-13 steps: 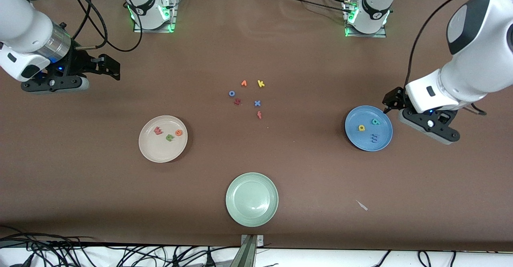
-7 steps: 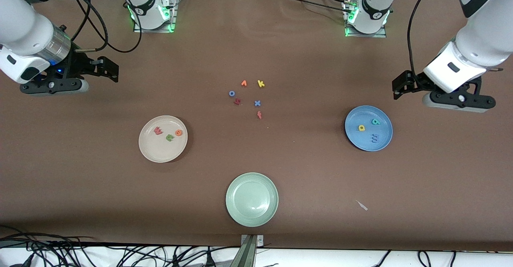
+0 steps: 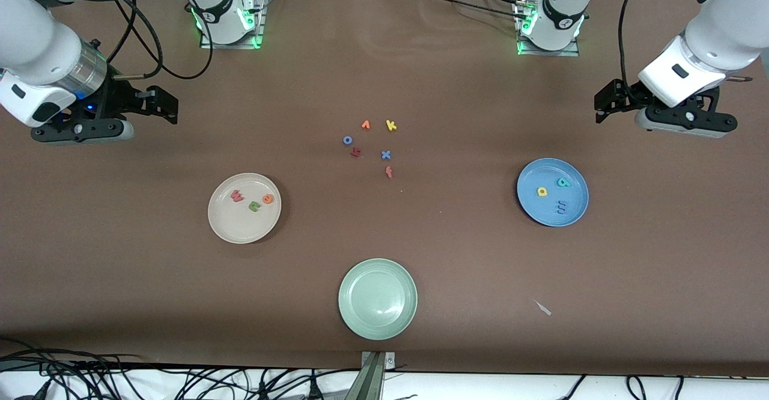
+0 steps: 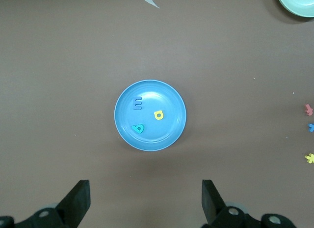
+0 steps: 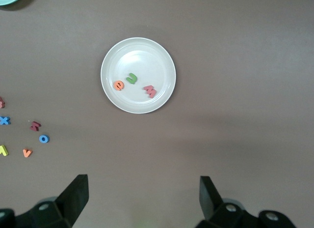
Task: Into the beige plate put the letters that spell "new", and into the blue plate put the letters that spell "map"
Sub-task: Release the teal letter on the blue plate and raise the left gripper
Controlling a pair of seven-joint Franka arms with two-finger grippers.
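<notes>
both sets sorted: n, e, w letters point(image 3: 253, 200) in beige plate point(image 3: 228, 226); m, a, p letters point(image 3: 556, 192) in blue plate point(image 3: 575, 216). left claw point(image 3: 605, 107) and right claw point(image 3: 161, 103) wide, empty, over bare tabletop point(image 3: 456, 256), judged clear because finished.

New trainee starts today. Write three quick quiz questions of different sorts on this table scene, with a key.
1. True or false: the green plate holds a letter.
2. Which plate holds the m? A) beige plate B) blue plate C) green plate
3. How many loose letters lie on the table between the beige plate and the blue plate?

Key:
1. False; it holds nothing.
2. B; the m, a and p lie in it, while the w, n and e lie in the beige plate.
3. Six.
</notes>
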